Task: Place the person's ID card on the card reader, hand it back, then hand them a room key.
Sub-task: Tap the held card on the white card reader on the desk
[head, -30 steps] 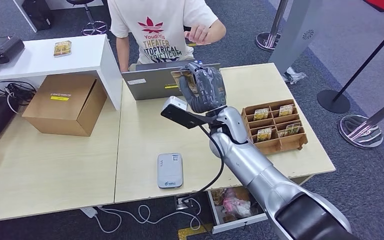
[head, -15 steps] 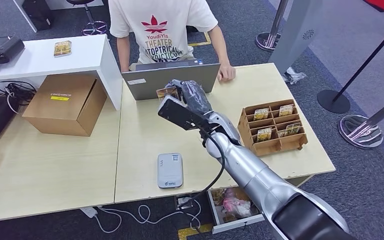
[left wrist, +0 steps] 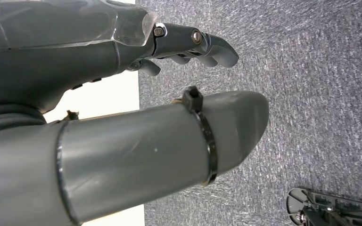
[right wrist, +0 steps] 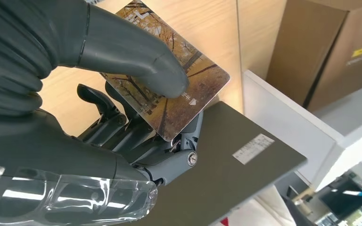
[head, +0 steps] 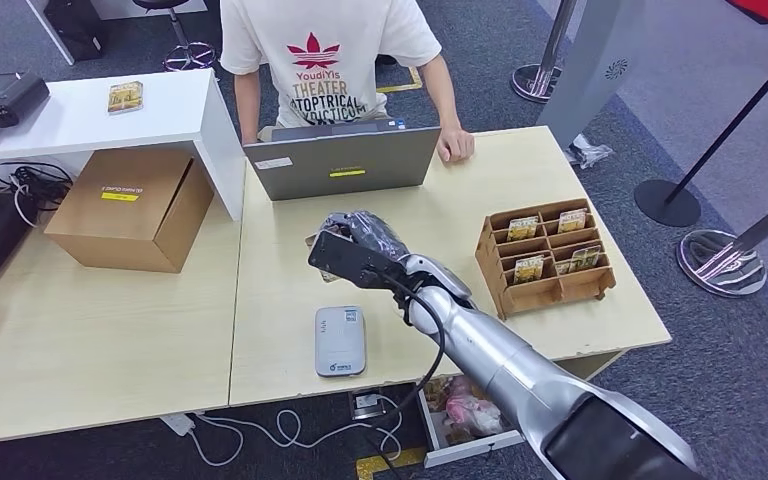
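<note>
The right hand (head: 360, 238) hovers over the desk (head: 280, 290) between the laptop (head: 340, 165) and the card reader (head: 340, 340), pinching the ID card (right wrist: 169, 101) between thumb and fingers; in the right wrist view the thumb presses on the printed face while the fingers back it from underneath, and one long edge and a corner stick out free. The reader lies flat on the desk at about 6 o'clock from the hand, near but clearly apart from it.

To do this step well, I would bring the hand toward 6 o'clock until the card hangs over the reader's top face, level the card so it lies flat rather than landing corner first, set it down squarely, and loosen the pinch only once the card rests there; a tilted release could let it slide off onto the desk.

The left hand (left wrist: 188, 44) hangs over the carpet with fingers open and nothing visibly in them.

At 3 o'clock from the right hand stands a cardboard rack (head: 545, 255) of small compartments; several hold cards (head: 528, 268), probably the room keys, though the print is too small to read. A closed cardboard box (head: 130, 205) sits at 9 o'clock; the person (head: 325, 60) waits at 12 o'clock behind the laptop.
</note>
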